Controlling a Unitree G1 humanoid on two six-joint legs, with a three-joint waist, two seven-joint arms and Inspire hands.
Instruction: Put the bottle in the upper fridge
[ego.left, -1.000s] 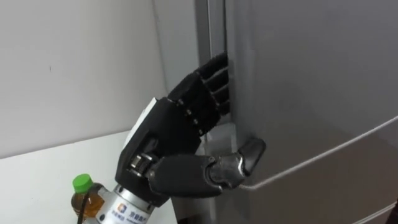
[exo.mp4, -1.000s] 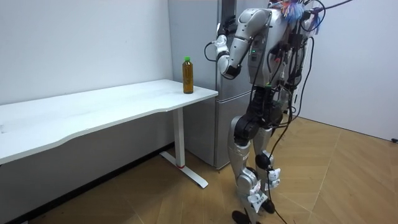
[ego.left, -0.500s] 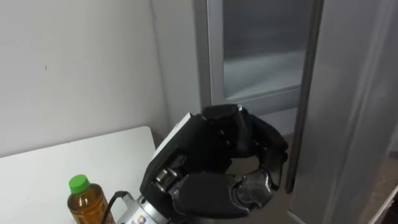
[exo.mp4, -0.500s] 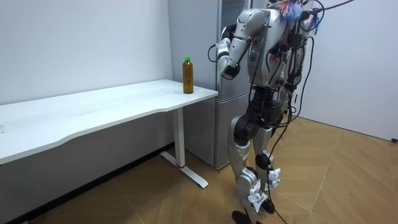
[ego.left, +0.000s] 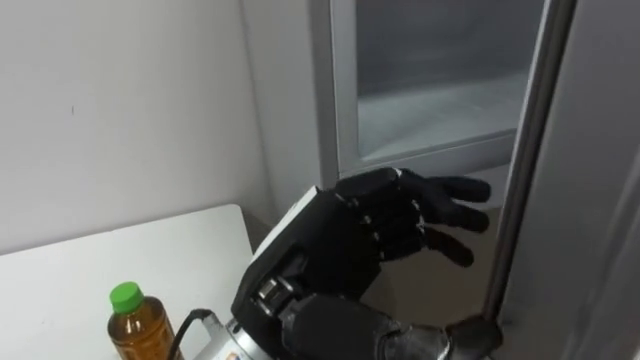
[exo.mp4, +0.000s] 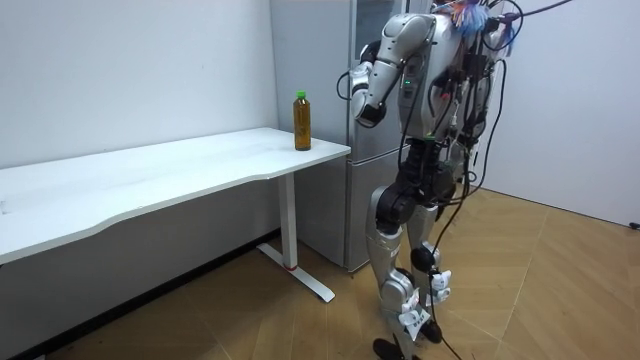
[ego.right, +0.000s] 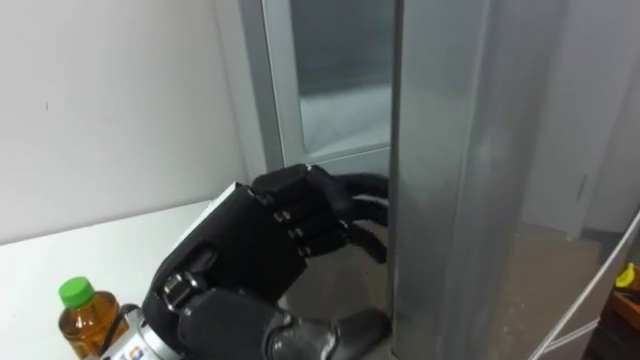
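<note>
Fridge door (ego.left: 585, 200) is standing swung open at the right of the eye views, its grey edge running from top to bottom. Beside it the upper fridge (ego.left: 343, 100) is showing its inside, where a pale shelf (ego.left: 430, 115) is lying across behind the grey frame.

The left hand (ego.left: 330, 240) is hanging in front of that opening, its thumb side turned to the camera. Its fingers (ego.left: 450, 190) are stretching out nearly straight toward the door's edge and are gripping nothing. In the right eye view the fingertips are passing behind that edge, so I cannot tell whether they are touching the door. The thumb (ego.left: 470, 335) is pointing out low, close to the foot of the door's edge.

The bottle (ego.left: 140, 325) is standing upright on the white desk (ego.left: 90, 265), down at the lower left, behind the wrist and well apart from the fingers. It is carrying a green cap and is showing amber liquid inside. A plain white wall (ego.left: 120, 100) is rising behind the desk.

In the room view the robot is standing upright on both feet on the wooden floor (exo.mp4: 520, 290), facing the fridge with its left arm lifted high. The bottle is sitting near the desk's end closest to the fridge.
</note>
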